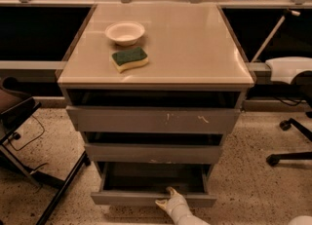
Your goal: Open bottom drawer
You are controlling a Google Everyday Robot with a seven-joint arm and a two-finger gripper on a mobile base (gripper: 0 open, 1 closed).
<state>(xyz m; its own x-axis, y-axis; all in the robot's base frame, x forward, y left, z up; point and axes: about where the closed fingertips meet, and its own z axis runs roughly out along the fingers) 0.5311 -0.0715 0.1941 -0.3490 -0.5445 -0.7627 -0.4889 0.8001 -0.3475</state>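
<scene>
The bottom drawer [126, 198] is the lowest of three grey drawers in the cabinet and stands pulled out, showing its shallow grey box [153, 176]. My gripper [169, 198] comes up from the bottom edge of the camera view on a white arm. Its white fingers [171, 192] hook over the top of the drawer's front, right of centre. The middle drawer [151, 153] and the top drawer [153, 120] with white scratches sit above.
A white bowl [125, 32] and a green and yellow sponge [129, 59] lie on the cabinet's beige top. A dark chair frame [29, 141] stands at left. An office chair base [290, 141] stands at right on the speckled floor.
</scene>
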